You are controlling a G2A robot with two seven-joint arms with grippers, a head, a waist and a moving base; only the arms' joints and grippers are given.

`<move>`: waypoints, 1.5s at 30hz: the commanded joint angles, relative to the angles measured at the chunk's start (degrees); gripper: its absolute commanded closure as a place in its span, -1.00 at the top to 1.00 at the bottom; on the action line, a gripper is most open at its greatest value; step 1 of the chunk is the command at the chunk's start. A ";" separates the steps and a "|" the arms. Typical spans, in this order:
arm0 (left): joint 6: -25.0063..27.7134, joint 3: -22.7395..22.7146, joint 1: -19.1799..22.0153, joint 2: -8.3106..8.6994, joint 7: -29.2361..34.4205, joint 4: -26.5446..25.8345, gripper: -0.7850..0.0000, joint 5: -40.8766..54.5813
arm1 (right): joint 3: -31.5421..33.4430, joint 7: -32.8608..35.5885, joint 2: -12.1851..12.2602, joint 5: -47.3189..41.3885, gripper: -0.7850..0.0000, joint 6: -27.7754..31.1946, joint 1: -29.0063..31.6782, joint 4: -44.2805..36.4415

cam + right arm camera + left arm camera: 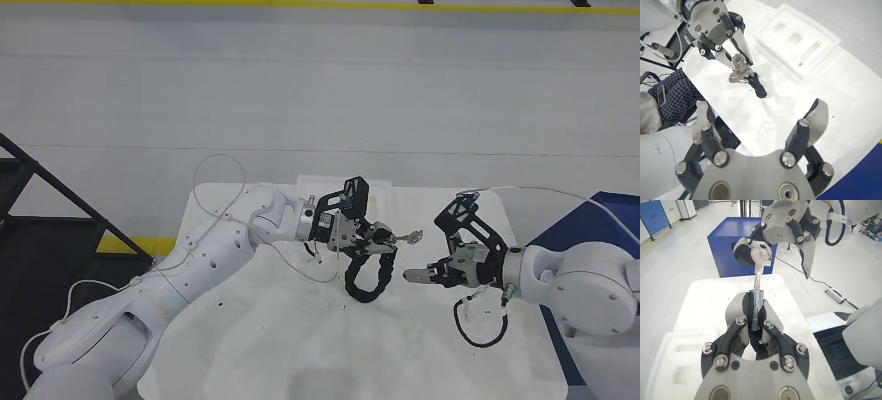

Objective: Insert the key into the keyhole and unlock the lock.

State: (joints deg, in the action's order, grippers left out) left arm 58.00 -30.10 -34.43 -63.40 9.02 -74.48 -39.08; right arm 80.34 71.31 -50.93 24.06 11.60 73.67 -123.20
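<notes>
Foam tray [340,184]: lay at the far edge of the white counter [300,330], on the far side of the left arm.
Left claw [378,238]: hung above the middle of the counter, its fingers [734,306] clamped on both sides of the lock's chrome barrel.
Lock [756,306]: was held clear of the counter, its keyhole end facing right toward the other arm.
Cable [365,275]: was black and looped down from the lock on the near side.
Key [761,256]: sat with its blade in the keyhole and its flat head sticking out to the right, free of either claw.
Right claw [415,273]: was just right of and nearer than the key head, not touching it; its fingers [807,256] were spread wide apart with nothing between them.
</notes>
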 commanded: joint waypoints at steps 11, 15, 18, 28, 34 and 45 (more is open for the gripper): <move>-0.21 -0.12 0.74 -1.02 3.44 1.42 -1.00 2.47 | -0.39 -11.87 0.77 18.31 1.00 19.87 2.70 -3.55; -0.33 -0.10 0.79 -1.65 3.85 2.25 -1.00 2.74 | -1.78 -14.22 0.91 20.83 1.00 23.66 4.27 -4.54; -0.49 -0.07 0.81 -2.14 4.03 3.36 -1.00 2.91 | -3.30 -14.68 0.86 22.55 1.00 23.36 3.97 -4.74; 0.00 -0.25 0.83 -3.53 4.31 5.81 -1.00 2.89 | -4.31 -18.47 0.78 28.14 1.00 20.84 4.66 -7.04; 0.00 -0.21 1.00 -4.22 5.13 5.95 -1.00 2.40 | -5.99 -16.57 0.89 29.35 1.00 22.25 4.21 -7.59; 0.00 -0.69 1.50 -5.18 6.42 5.66 -1.00 0.16 | -8.43 -12.26 0.87 27.04 1.00 21.96 0.81 -6.09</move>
State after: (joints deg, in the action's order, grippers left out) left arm 58.00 -30.76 -32.92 -68.51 15.36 -68.85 -38.78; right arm 71.71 58.99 -50.08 51.42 33.66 74.74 -129.42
